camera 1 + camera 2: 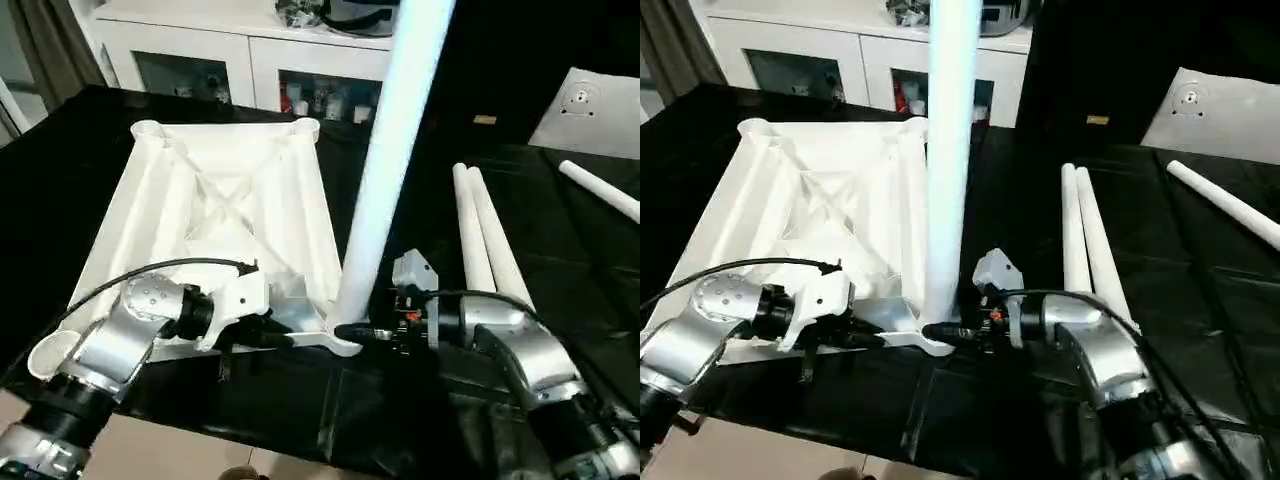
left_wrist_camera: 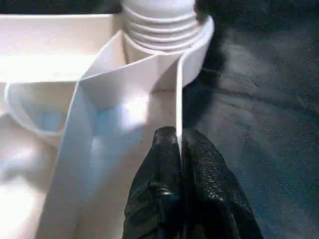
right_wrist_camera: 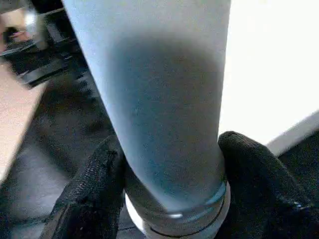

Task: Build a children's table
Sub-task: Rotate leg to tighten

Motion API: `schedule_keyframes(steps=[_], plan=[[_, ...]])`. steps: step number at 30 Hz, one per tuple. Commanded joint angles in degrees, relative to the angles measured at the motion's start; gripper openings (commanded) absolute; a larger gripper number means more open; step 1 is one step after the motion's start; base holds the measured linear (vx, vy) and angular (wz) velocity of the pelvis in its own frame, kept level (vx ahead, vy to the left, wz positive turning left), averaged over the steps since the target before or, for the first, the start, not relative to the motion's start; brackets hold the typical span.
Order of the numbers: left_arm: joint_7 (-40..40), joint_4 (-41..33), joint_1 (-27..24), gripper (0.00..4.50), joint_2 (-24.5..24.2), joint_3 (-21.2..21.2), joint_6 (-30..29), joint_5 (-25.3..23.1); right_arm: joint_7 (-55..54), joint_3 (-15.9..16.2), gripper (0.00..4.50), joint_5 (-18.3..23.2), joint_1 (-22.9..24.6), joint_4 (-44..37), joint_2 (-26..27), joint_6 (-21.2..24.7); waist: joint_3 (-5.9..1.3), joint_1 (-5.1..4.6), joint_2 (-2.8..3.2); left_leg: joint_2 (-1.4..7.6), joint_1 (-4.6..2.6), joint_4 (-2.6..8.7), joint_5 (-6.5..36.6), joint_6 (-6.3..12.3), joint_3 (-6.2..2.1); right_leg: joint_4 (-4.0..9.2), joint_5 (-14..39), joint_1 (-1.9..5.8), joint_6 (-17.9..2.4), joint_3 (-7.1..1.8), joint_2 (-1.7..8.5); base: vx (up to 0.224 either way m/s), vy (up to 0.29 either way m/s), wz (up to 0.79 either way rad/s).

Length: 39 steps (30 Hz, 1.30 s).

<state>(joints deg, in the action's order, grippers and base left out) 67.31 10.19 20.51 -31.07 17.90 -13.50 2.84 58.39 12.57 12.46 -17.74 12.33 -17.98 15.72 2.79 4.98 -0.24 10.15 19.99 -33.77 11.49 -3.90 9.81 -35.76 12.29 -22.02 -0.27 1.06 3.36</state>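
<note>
The right gripper (image 3: 172,184) has its two black fingers on either side of the bottom of a standing leg (image 1: 385,160), touching it. That leg stands in the near corner socket of the upside-down tabletop (image 1: 215,215) on the black table (image 1: 560,240). The left gripper (image 2: 178,149) is pinched shut on the tabletop's thin near rim, and three more legs (image 1: 485,240) lie to the right.

I work in a home-like room: beyond my pincers, a white cabinet (image 1: 250,60) with glass doors, a curtain (image 1: 45,45).
</note>
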Motion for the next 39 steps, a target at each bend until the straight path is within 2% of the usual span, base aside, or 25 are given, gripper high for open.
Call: schedule_keyframes(steps=[1, 2, 3, 6, 8, 10, 11, 12, 14, 15, 19, 20, 21, 22, 27, 28, 30, 31, 32, 33, 34, 35, 37, 38, 39], plan=[[-7.4, -2.0, 0.0, 0.0, 4.4, -0.8, -4.0, 0.4, -7.1, 1.8, 2.62, -2.7, 0.9, 0.3, 3.7, 1.8, -2.61, -0.23, 0.06, 2.72, -0.33, 4.49, 12.8, -0.35, -0.72, 4.66, 13.8, 1.81, -12.3, -2.16, 4.25, 0.0, 0.0, 0.0], [-7.4, -2.0, 0.0, 0.0, 4.4, -0.8, -4.0, 0.4, -7.1, 1.8, 2.62, -2.7, 0.9, 0.3, 3.7, 1.8, -2.5, -0.34, 0.05, 2.73, -0.4, 4.53, 13.8, -0.75, -0.68, 4.84, 15.5, 1.61, -11.9, -2.22, 4.23, 0.0, 0.0, 0.0], [-13.0, -2.9, -0.2, 0.0, 7.8, -1.8, -7.4, -0.2, -13.5, 1.2, 2.62, -3.9, 1.3, 1.5, 7.1, 2.7, -2.47, -0.6, -0.03, 2.57, -0.14, 4.71, 14.9, -1.53, -0.98, 5.07, 19.5, 1.7, -10.3, -2.24, 4.33, 0.0, 0.0, 0.0], [-17.0, -3.7, -0.2, 0.0, 10.5, -2.6, -10.2, -0.4, -18.0, 0.6, 2.61, -4.8, 1.6, 2.1, 9.8, 3.5, -2.41, -1.2, -0.15, 2.47, -0.26, 4.79, 16.4, -2.14, -1.21, 5.56, 23.5, 1.36, -8.6, -2.19, 4.35, 0.0, 0.0, 0.0], [-23.3, -4.1, 0.4, 0.0, 15.0, -4.2, -13.5, -0.9, -23.9, -0.4, 2.55, -5.4, 1.8, 2.5, 13.4, 5.1, -2.56, -1.52, -0.07, 2.47, -0.19, 4.64, 15.6, -1.61, -1.1, 5.66, 22.1, 1.23, -8.3, -2.35, 4.2, 0.0, 0.0, 0.0], [-33.1, -3.5, 2.4, 0.0, 21.9, -5.7, -16.3, -3.2, -33.8, -3.6, 2.52, -5.2, 0.7, 4.6, 19.3, 8.1, -2.47, -1.81, -0.12, 2.44, 0.08, 4.69, 14.1, -1.57, -1.02, 5.49, 19.6, 1.19, -9.0, -2.46, 4.04, 0.0, 0.0, 0.0], [-33.1, -3.5, 2.4, 0.0, 21.9, -5.7, -16.3, -3.2, -33.8, -3.6, 2.52, -5.2, 0.7, 4.6, 19.3, 8.1, -2.57, -1.75, -0.13, 2.35, 0.11, 4.68, 13.6, -1.62, -1.11, 5.52, 19.4, 1.32, -8.9, -2.38, 4.05, 0.0, 0.0, 0.0], [-34.4, -3.3, 2.8, 0.0, 22.9, -5.9, -16.9, -3.4, -34.9, -4.0, 2.52, -5.3, 0.3, 5.0, 19.9, 8.6, -2.86, -1.46, -0.16, 2.31, -0.04, 4.5, 12.6, -1.22, -1.11, 5.41, 17.7, 1.44, -8.6, -2.36, 4.06, 0.0, 0.0, 0.0], [-37.0, -2.9, 3.6, 0.0, 24.9, -6.3, -17.2, -3.7, -37.3, -4.7, 2.52, -5.8, -0.4, 6.0, 20.9, 9.1, -2.92, -1.4, 0.09, 2.21, 0.2, 4.4, 11.3, -0.51, -0.99, 5.17, 13.2, 1.57, -9.0, -2.36, 3.85, 0.0, 0.0, 0.0], [-37.6, -2.9, 4.1, 0.0, 26.1, -5.8, -17.2, -3.9, -38.8, -5.5, 2.85, -6.0, -0.9, 6.7, 21.7, 8.8, -2.97, -1.54, 0.0, 2.2, 0.27, 4.35, 10.9, -0.4, -0.92, 5.08, 12.2, 1.61, -9.1, -2.38, 3.82, 0.0, 0.0, 0.0], [-34.7, -3.3, 4.0, 0.0, 25.6, -3.1, -16.1, -4.2, -40.8, -7.4, 3.21, -5.9, -0.9, 6.6, 22.5, 7.7, -3.31, -1.48, 0.15, 2.04, 0.61, 4.13, 7.0, 0.67, -0.91, 4.62, 5.2, 2.15, -9.7, -2.24, 3.78, 0.0, 0.0, 0.0], [-33.9, -3.5, 3.9, 0.0, 25.2, -2.6, -16.0, -4.8, -41.5, -7.7, 3.21, -6.4, -0.8, 6.3, 22.6, 7.5, -3.38, -1.52, 0.39, 2.01, 0.64, 4.12, 6.4, 0.77, -0.94, 4.47, 4.0, 2.23, -9.9, -2.21, 3.78, 0.0, 0.0, 0.0], [-32.5, -3.5, 3.8, 0.0, 24.6, -2.1, -15.3, -5.3, -42.2, -8.3, 3.35, -6.8, -0.7, 6.0, 22.6, 7.1, -3.33, -1.6, 0.29, 2.08, 0.57, 4.13, 6.1, 1.08, -0.87, 4.57, 3.0, 2.18, -10.3, -2.16, 3.73, 0.0, 0.0, 0.0], [-32.4, -3.3, 4.0, 0.0, 24.2, -1.9, -15.0, -5.4, -42.0, -8.3, 3.47, -6.5, -0.6, 5.7, 22.3, 7.0, -3.22, -1.67, 0.51, 2.15, 0.47, 4.22, 6.8, 1.02, -0.84, 4.69, 3.7, 2.09, -10.5, -2.15, 3.74, 0.0, 0.0, 0.0], [-31.4, -1.7, 4.9, 0.0, 21.7, -1.6, -12.6, -5.6, -42.8, -9.4, 3.79, -6.7, -0.2, 4.8, 21.5, 5.7, -3.15, -1.74, 0.82, 2.26, 0.17, 4.46, 8.9, 0.08, -0.92, 4.69, 4.5, 2.08, -10.7, -2.18, 3.72, 0.0, 0.0, 0.0], [-31.4, -1.6, 4.8, 0.0, 21.4, -2.0, -13.0, -5.4, -42.8, -9.7, 4.02, -6.8, 0.3, 3.9, 21.0, 5.6, -3.12, -1.77, 0.8, 2.27, 0.15, 4.49, 9.5, -0.17, -0.91, 4.75, 4.7, 2.09, -10.7, -2.21, 3.72, 0.0, 0.0, 0.0], [-30.9, -1.7, 4.7, 0.0, 21.0, -2.3, -12.5, -5.4, -43.0, -9.8, 4.11, -7.1, 0.9, 2.4, 20.4, 5.6, -3.13, -1.78, 0.51, 2.33, 0.13, 4.46, 9.2, -0.24, -0.82, 4.71, 3.8, 2.15, -10.8, -2.23, 3.71, 0.0, 0.0, 0.0], [-30.8, -1.9, 4.5, 0.0, 21.0, -2.5, -12.5, -5.1, -43.2, -9.7, 4.17, -7.5, 1.1, 1.9, 20.1, 5.5, -3.22, -1.64, 0.63, 2.27, 0.13, 4.38, 8.4, -0.11, -0.82, 4.61, 3.0, 2.26, -11.0, -2.23, 3.73, 0.0, 0.0, 0.0], [-30.4, -2.3, 4.2, 0.0, 20.9, -3.3, -12.0, -4.3, -43.7, -9.5, 4.29, -8.6, 1.6, 0.5, 19.2, 5.2, -3.26, -1.63, 0.62, 2.26, 0.19, 4.32, 7.9, 0.0, -0.78, 4.55, 2.3, 2.28, -11.2, -2.27, 3.76, 0.0, 0.0, 0.0], [-30.4, -2.9, 3.9, 0.27, 21.1, -4.5, -11.0, -3.5, -43.3, -9.7, 4.48, -8.3, 2.3, -1.2, 18.6, 6.1, -3.46, -1.47, 0.36, 2.18, 0.31, 4.12, 6.1, 0.16, -0.76, 4.22, 0.1, 2.5, -11.2, -2.24, 3.72, 0.0, 0.0, 0.0], [-29.7, -4.3, 3.3, 0.27, 21.5, -5.7, -11.7, -1.7, -43.1, -10.2, 4.48, -7.9, 2.9, -3.0, 18.1, 6.8, -3.57, -1.33, 0.07, 2.05, 0.56, 3.84, 3.8, 1.17, -0.67, 3.86, -3.4, 2.74, -11.4, -2.28, 3.69, 0.0, 0.0, 0.0], [-29.0, -5.3, 2.9, 0.27, 21.3, -6.1, -11.7, -0.8, -43.2, -10.7, 4.48, -7.5, 3.2, -3.9, 17.9, 7.1, -3.57, -1.33, 0.07, 2.05, 0.56, 3.84, 3.8, 1.17, -0.67, 3.86, -3.4, 2.74, -11.4, -2.28, 3.69, 0.0, 0.0, 0.0], [-27.3, -7.7, 1.7, 0.62, 20.6, -6.9, -11.7, 1.2, -43.0, -11.7, 4.5, -6.8, 3.8, -6.0, 17.5, 7.5, -4.07, -1.02, 0.31, 2.24, 0.71, 3.35, -0.6, 2.78, -0.74, 3.02, -10.4, 2.59, -12.7, -2.13, 3.65, 0.0, 0.0, 0.0], [-26.0, -10.0, 0.5, 0.67, 20.0, -7.7, -11.4, 2.8, -42.8, -12.6, 4.5, -5.8, 4.4, -7.8, 17.2, 8.2, -3.71, -1.06, 0.03, 2.28, 0.92, 3.44, 0.0, 3.55, -0.63, 3.08, -10.5, 2.43, -13.2, -2.01, 3.59, 0.0, 0.0, 0.0], [-25.3, -11.5, -0.3, 0.74, 19.6, -8.4, -11.4, 3.9, -42.8, -13.3, 4.5, -5.2, 4.7, -9.0, 17.1, 8.8, -3.62, -1.09, 0.15, 2.32, 0.93, 3.53, 0.7, 3.51, -0.65, 3.09, -9.6, 2.52, -13.4, -1.97, 3.65, 0.0, 0.0, 0.0]])
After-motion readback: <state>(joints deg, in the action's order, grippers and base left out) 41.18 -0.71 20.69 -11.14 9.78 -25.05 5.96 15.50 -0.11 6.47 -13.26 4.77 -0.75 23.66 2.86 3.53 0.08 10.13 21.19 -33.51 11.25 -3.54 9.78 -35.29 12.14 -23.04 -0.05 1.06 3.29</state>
